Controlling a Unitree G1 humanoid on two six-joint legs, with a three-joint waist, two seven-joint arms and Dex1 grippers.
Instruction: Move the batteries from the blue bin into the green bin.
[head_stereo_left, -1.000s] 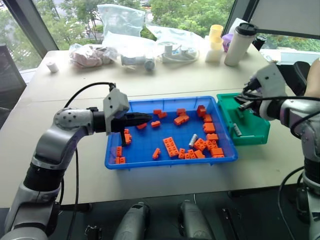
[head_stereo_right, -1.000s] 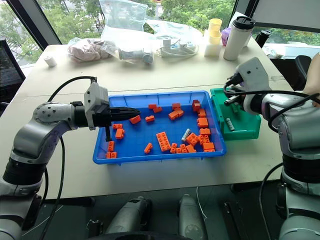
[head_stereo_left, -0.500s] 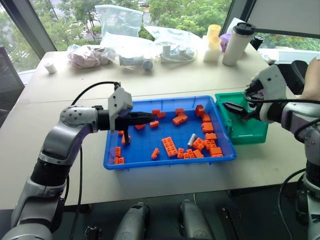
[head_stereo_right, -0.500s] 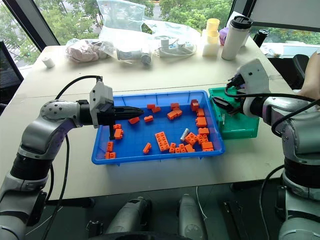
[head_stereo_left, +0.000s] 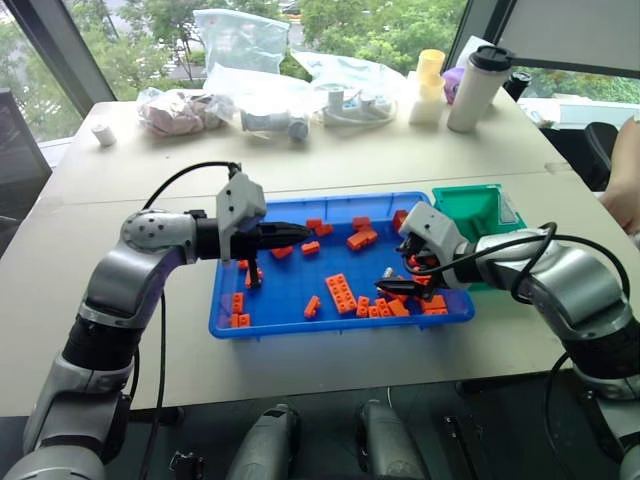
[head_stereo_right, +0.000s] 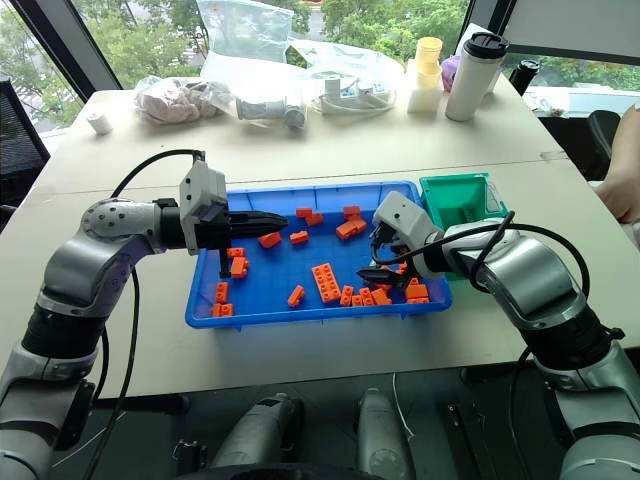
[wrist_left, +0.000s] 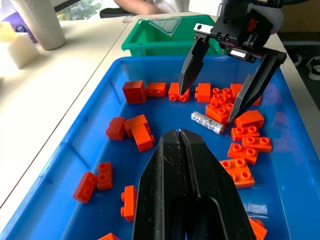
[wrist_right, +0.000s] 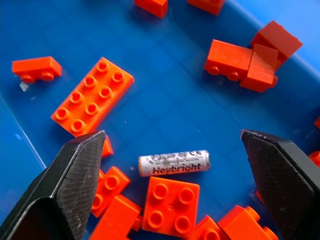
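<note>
Jaws wide astride "Heybright" battery (wrist_right: 173, 163)

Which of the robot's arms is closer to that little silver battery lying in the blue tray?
The right. Its end effector hangs open just above the battery; the left end effector, shut, sits across the blue tray.

Silver battery (wrist_right: 174, 163), orange bricks (wrist_right: 92, 95), blue bin (head_stereo_left: 300, 325)

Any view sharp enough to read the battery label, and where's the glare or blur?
Right wrist view: battery is sharp, its print readable between the open right tool. Left wrist view: the shut left tool is in focus. Left eye view: the window is bright and the table washed out.
</note>
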